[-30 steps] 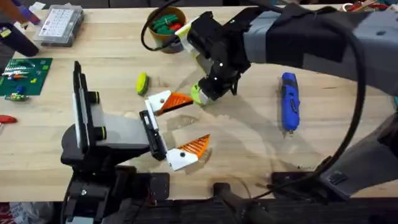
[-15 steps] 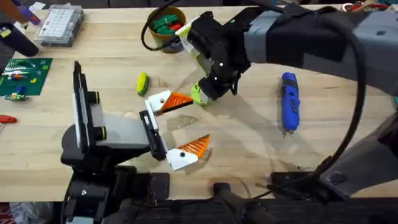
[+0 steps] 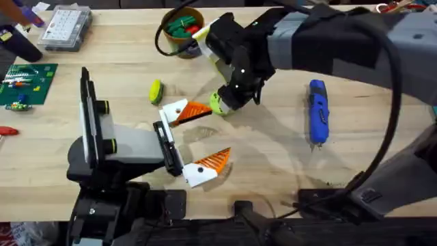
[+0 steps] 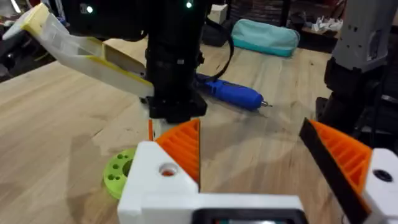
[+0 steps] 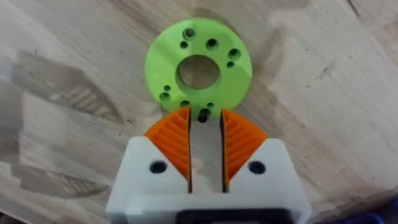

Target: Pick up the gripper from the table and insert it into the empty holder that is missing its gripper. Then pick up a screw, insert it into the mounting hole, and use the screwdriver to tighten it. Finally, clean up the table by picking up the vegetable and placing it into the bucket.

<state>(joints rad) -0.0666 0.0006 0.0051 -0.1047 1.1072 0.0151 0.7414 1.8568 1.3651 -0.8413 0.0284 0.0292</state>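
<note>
My right gripper point(image 3: 229, 101) reaches in from the right and hangs over a lime-green disc point(image 5: 199, 68) with several holes. Its orange pads point(image 5: 171, 140) stand a narrow gap apart, and bare wood shows between them. A small dark hole point(image 5: 203, 115) sits at the disc's rim between the tips. My left gripper point(image 3: 196, 139) is wide open beside the disc point(image 3: 216, 103) with nothing in it. The yellow-green vegetable point(image 3: 156, 91) lies left of the disc. At the table's right lies the blue screwdriver point(image 3: 317, 113). At the back stands the orange-yellow bucket point(image 3: 169, 42).
A clear compartment box point(image 3: 65, 27) sits at the back left, with a green circuit board point(image 3: 24, 82) in front of it. The bucket holds green items. A black cable loops beside the bucket. Bare wood lies between the disc and the screwdriver.
</note>
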